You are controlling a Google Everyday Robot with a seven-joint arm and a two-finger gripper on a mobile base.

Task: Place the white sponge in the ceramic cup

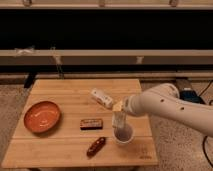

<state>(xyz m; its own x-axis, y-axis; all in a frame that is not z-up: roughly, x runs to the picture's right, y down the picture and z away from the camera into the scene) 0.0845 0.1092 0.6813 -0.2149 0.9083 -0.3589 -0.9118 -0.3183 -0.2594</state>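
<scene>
The ceramic cup [124, 135] is small, round and white, and stands on the wooden table [65, 90] near its front right. My arm reaches in from the right. My gripper [119, 125] points down right over the cup's mouth. It is shut on the white sponge [119, 118], a small pale pad that hangs between the fingers above the cup's rim. The cup's inside is partly hidden behind the sponge.
A white bottle [102, 98] lies on the table just left of my wrist. An orange plate [42, 116] sits at the left. A dark bar [91, 123] lies at the middle, and a reddish-brown bar [96, 146] lies near the front edge, left of the cup.
</scene>
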